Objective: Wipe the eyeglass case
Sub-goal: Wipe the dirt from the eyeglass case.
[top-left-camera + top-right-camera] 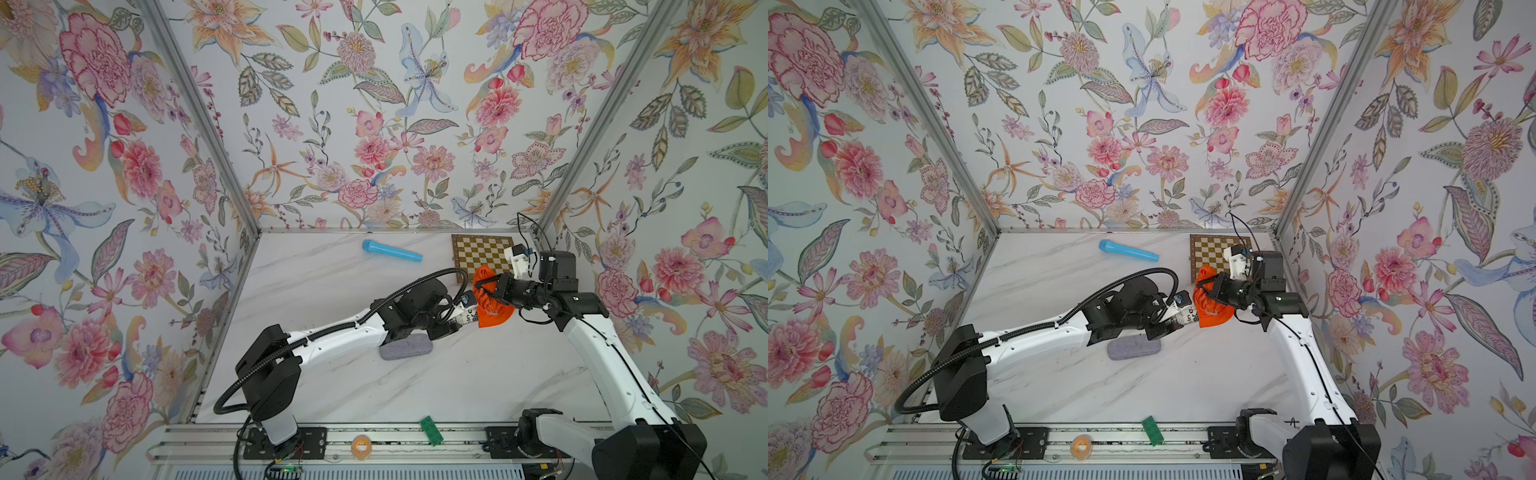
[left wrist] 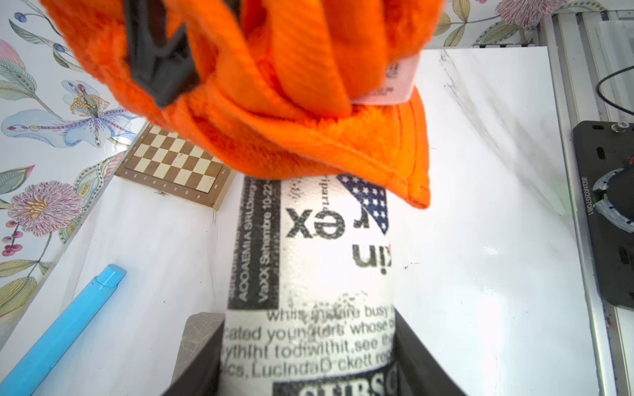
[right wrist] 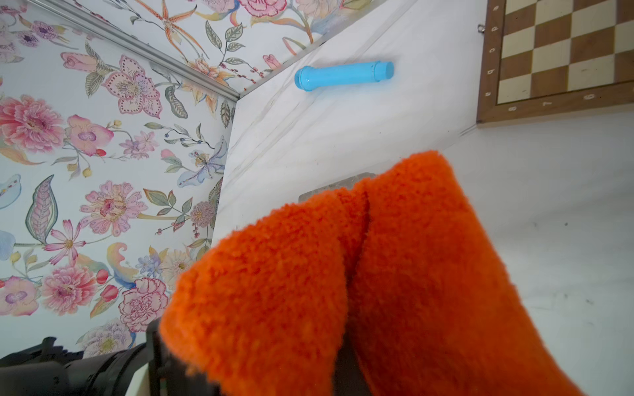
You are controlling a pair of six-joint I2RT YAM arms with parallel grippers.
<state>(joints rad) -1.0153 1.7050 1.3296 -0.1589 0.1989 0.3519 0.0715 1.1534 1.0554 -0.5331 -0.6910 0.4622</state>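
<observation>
- Eyeglass case [image 1: 468, 318]: white with black newsprint lettering, held in the air, right of centre in both top views.
- Orange cloth [image 1: 494, 309]: fluffy, bunched, draped over the case's far end.

A robotics test cell, not a home: flowered wall panels [image 1: 374, 124] are set between bare metal posts [image 1: 199, 116] around a marble-look tabletop [image 1: 457, 374]. A left arm [image 1: 332, 332] and a right arm [image 1: 602, 357] stand bolted to a slotted metal rail [image 1: 395, 451] at its front edge, cables exposed, while a chessboard [image 1: 482, 253], a blue tube [image 1: 390, 251] and a green brick [image 1: 430, 431] lie scattered about.
</observation>
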